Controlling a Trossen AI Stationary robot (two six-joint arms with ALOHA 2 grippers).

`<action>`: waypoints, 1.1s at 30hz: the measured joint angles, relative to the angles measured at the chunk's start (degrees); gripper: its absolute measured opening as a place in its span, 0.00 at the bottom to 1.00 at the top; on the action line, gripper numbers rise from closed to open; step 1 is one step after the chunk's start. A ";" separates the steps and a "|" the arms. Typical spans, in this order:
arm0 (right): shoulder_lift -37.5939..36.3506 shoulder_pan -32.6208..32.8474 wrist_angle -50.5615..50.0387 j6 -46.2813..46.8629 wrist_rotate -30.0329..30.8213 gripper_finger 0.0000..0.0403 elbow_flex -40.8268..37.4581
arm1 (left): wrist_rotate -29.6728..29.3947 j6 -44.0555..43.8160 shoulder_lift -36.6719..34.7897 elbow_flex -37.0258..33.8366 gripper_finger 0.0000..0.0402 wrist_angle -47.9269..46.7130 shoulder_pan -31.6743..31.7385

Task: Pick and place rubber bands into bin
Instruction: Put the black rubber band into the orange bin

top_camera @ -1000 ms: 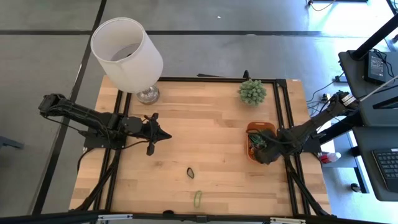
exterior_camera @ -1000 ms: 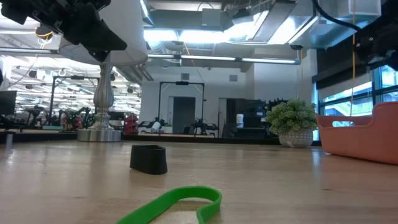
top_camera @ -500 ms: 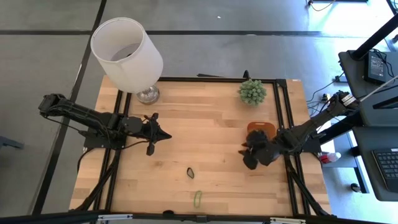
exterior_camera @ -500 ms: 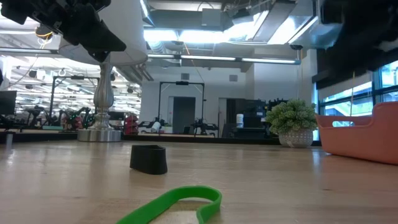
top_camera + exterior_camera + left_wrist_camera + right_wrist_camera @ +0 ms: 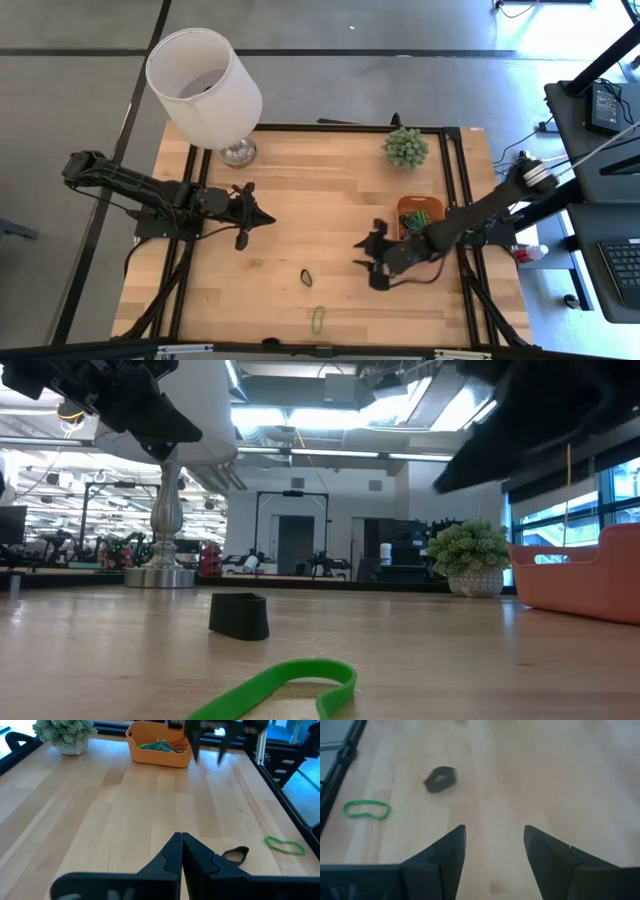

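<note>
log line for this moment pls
right gripper: open, empty, above table | left gripper: shut, waiting | loose: dark band, green band | bin: holds bands

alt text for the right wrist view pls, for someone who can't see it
The right gripper, fingers open and empty, points across a bare wooden table toward two loose rubber bands: a dark band nearer its line and a green band off to one side.

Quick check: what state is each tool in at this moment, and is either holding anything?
Left tool: shut, holding nothing, waiting at the table's left side.
Right tool: open and empty, over the bare wood left of the bin, facing the dark band.
</note>
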 joint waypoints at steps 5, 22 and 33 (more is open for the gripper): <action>13.23 -1.01 5.10 -1.31 -1.70 0.51 6.68 | 1.35 0.00 0.00 0.00 0.01 -0.65 -0.01; 44.15 -4.04 -12.02 7.13 -2.18 0.51 44.59 | 2.62 0.57 -0.02 0.00 0.01 -6.45 0.00; 49.80 -4.91 -20.91 20.70 -6.67 0.44 52.47 | 1.45 11.37 -9.72 -0.63 0.00 -5.55 -0.07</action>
